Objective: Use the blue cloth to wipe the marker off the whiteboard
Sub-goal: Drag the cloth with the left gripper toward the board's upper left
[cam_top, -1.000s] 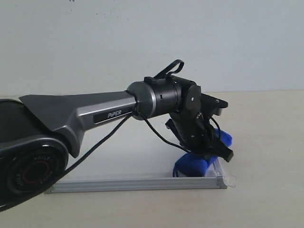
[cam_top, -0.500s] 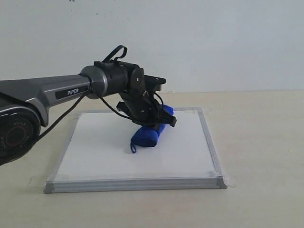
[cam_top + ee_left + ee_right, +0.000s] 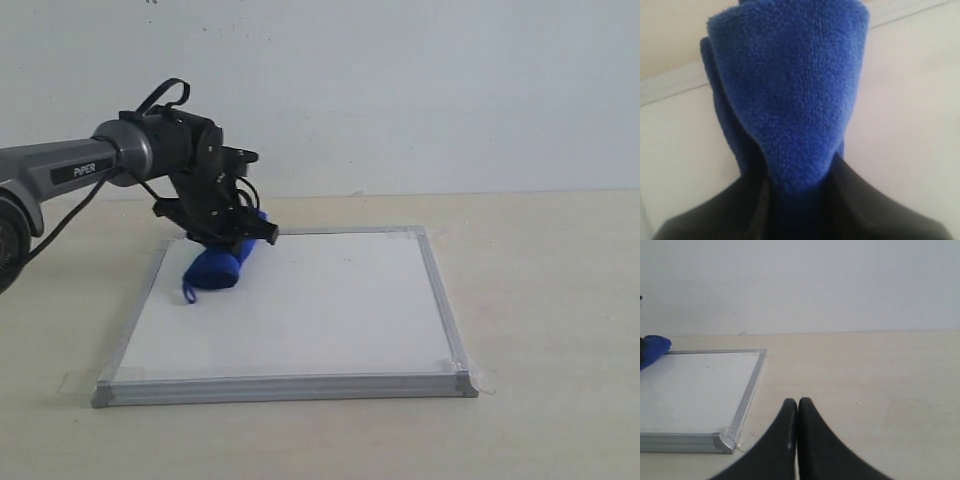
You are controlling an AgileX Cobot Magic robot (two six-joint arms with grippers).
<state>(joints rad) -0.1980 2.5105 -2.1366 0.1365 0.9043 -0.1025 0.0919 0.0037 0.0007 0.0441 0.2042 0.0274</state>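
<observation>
The whiteboard [image 3: 330, 310] lies flat on the table, white with a silver frame. No marker shows on its surface in any view. The blue cloth [image 3: 215, 268], a fuzzy roll with a small loop, rests on the board near its far left corner. My left gripper [image 3: 228, 236] is shut on the cloth from above. The left wrist view shows the cloth [image 3: 790, 100] bulging out between the dark jaws of the left gripper [image 3: 797, 187], over the board [image 3: 905, 100]. My right gripper [image 3: 798, 402] is shut on nothing, above bare table to the right of the board [image 3: 695, 390].
The tan table [image 3: 540, 300] stretches to the right of the board and in front of it. A pale wall [image 3: 420, 90] stands behind. Clear tape [image 3: 485, 380] sticks out at the board's near right corner. The right arm is outside the exterior view.
My left arm has swept the cloth from the board's near right corner, across the middle, to the far left corner. The grip on the cloth is unchanged.
</observation>
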